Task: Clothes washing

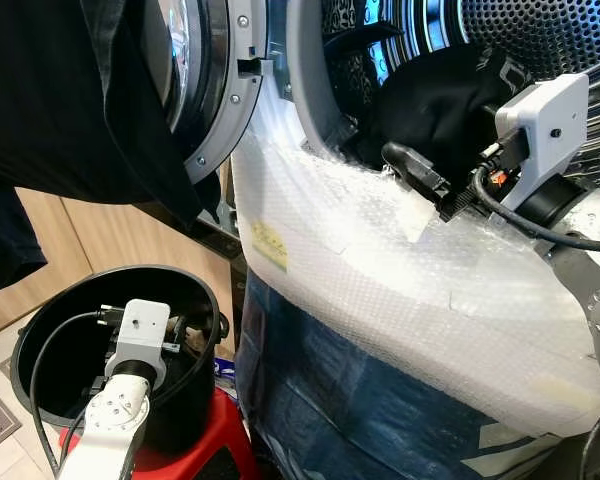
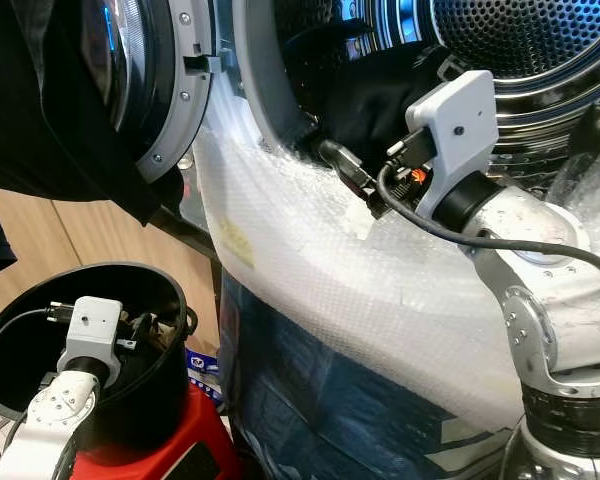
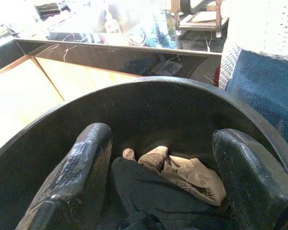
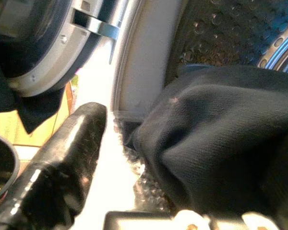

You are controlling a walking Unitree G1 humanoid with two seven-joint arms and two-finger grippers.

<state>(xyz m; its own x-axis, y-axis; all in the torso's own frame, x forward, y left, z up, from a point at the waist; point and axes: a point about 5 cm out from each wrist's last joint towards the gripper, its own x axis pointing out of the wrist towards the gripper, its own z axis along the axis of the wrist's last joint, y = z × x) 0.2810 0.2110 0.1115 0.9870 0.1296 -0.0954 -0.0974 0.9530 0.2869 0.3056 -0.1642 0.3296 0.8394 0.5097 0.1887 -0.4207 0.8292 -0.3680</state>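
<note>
The washing machine's drum (image 1: 550,30) stands open, and a black garment (image 1: 440,100) lies in its mouth against the grey door seal (image 4: 144,62). My right gripper (image 1: 420,168) is at the lower rim of the opening, right beside that garment. One finger (image 4: 57,163) shows spread wide, and the cloth covers the other. My left gripper (image 3: 161,158) hangs open inside a black bucket (image 1: 40,320). Just below its fingers lie a beige garment (image 3: 182,172) and a dark one (image 3: 153,196).
The round washer door (image 1: 215,90) is swung open to the left with dark clothing (image 1: 70,100) draped over it. Bubble wrap (image 1: 380,270) covers the machine's front above blue sheeting (image 1: 320,390). The bucket sits on a red stool (image 1: 205,445) beside wooden cabinets (image 1: 100,230).
</note>
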